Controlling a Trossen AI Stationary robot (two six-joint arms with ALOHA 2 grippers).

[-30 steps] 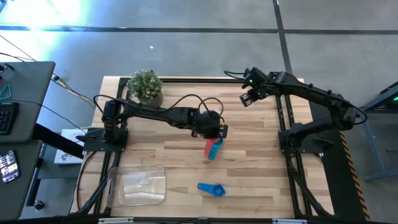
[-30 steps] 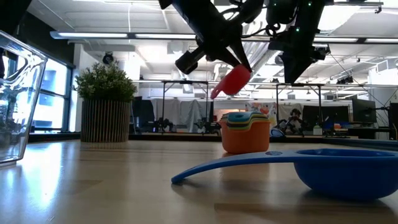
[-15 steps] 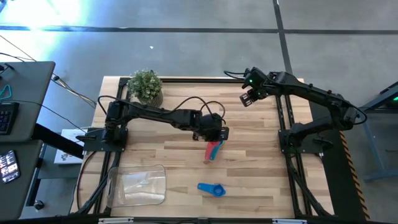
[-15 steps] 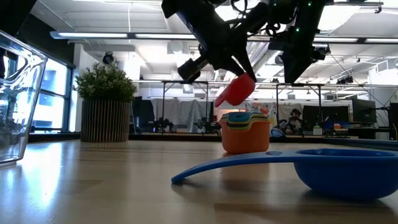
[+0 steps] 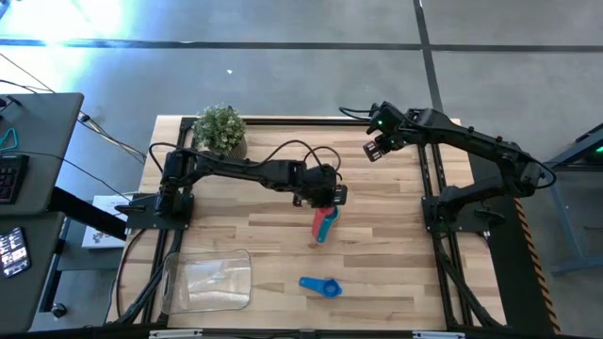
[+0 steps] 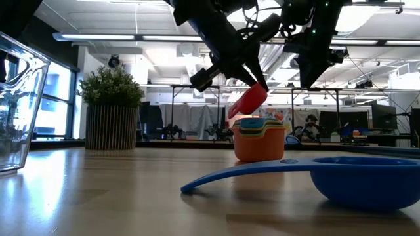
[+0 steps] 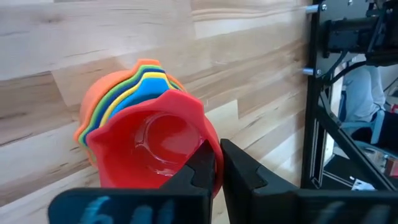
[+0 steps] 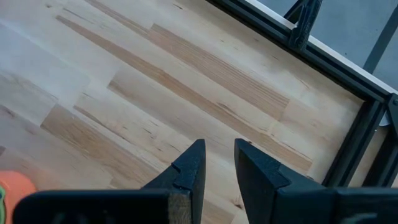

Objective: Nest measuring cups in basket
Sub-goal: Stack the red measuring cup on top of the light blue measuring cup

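Holding the red cup [image 7: 155, 146] clenched by its rim, our left gripper [image 5: 325, 200] hangs just above the nested stack [image 6: 258, 139] at frame centre. Our right gripper [image 5: 376, 149] waits upper right, fingers slightly parted. Left to do — the blue cup [image 5: 322, 286] and moving everything into the empty basket [image 5: 208, 281], lower left.

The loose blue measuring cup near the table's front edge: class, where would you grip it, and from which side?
Grip the blue measuring cup by its flat handle, coming straight down from above. The handle lies near-level on the table, pointing toward the basket, thin enough to pinch across; the round bowl looks too wide and curved.
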